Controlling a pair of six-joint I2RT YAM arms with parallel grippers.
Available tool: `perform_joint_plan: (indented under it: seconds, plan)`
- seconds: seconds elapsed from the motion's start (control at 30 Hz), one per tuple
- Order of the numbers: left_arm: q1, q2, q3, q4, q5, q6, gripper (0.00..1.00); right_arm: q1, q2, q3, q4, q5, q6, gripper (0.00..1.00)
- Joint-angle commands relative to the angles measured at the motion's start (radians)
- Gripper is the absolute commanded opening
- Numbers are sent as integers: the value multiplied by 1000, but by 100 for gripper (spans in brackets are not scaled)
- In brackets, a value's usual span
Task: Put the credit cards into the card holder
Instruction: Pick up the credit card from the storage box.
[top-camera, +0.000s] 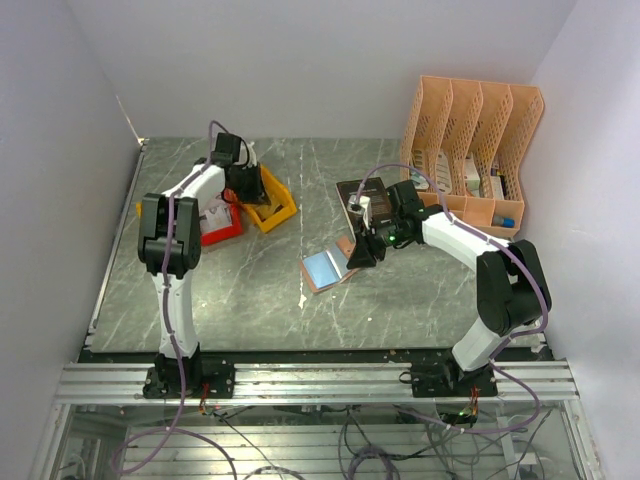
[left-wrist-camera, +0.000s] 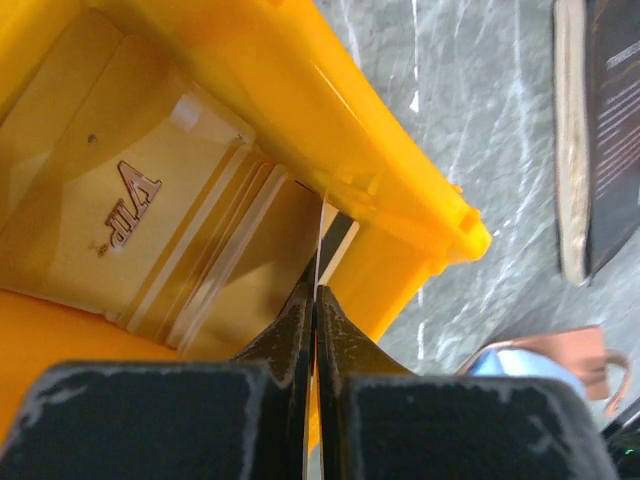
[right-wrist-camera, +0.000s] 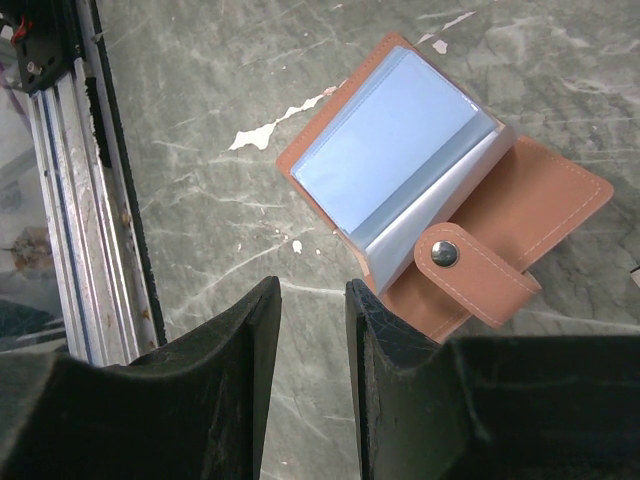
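Observation:
The tan-pink card holder (top-camera: 328, 267) lies open on the table with the light blue card (right-wrist-camera: 385, 145) in its clear sleeve and its snap tab (right-wrist-camera: 443, 253) to the right. My right gripper (right-wrist-camera: 312, 290) is open and empty just beside the holder's near corner; in the top view it (top-camera: 356, 255) sits at the holder's right edge. My left gripper (left-wrist-camera: 316, 290) is shut on a thin pale card (left-wrist-camera: 323, 235) seen edge-on, over the yellow bin (left-wrist-camera: 400, 150). The orange-gold card (left-wrist-camera: 140, 215) marked VIP lies flat in that bin. The holder also shows in the left wrist view (left-wrist-camera: 560, 362).
A red bin (top-camera: 221, 226) sits beside the yellow bin (top-camera: 277, 207). A black book (top-camera: 357, 190) lies behind the right gripper. The peach slotted file rack (top-camera: 472, 135) stands at the back right. A metal rail (right-wrist-camera: 75, 200) runs along the table's near edge.

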Motion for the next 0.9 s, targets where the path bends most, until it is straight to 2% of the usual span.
perform_joint_plan:
  seconds: [0.0,0.07,0.27,0.43,0.53,0.63,0.87]
  plan:
    - [-20,-99,-156,264,-34,-301,7,-12,-23,24,-11,-21,-14,33]
    - [-33,-122,-192,318,-68,-357,7,-14,-23,25,-11,-22,-15,33]
    - [-36,-143,-173,312,-137,-413,7,-18,-28,24,-10,-22,-14,33]
    - [-37,-82,-106,231,-72,-340,7,-19,-26,26,-12,-22,-15,33]
    - [-41,-60,-91,191,-88,-305,7,-20,-26,25,-8,-20,-13,33]
    - [-46,-67,-102,183,-117,-290,7,-21,-24,23,-9,-21,-15,33]
    - [-52,-43,-91,193,-58,-243,9,-22,-24,25,-9,-19,-14,33]
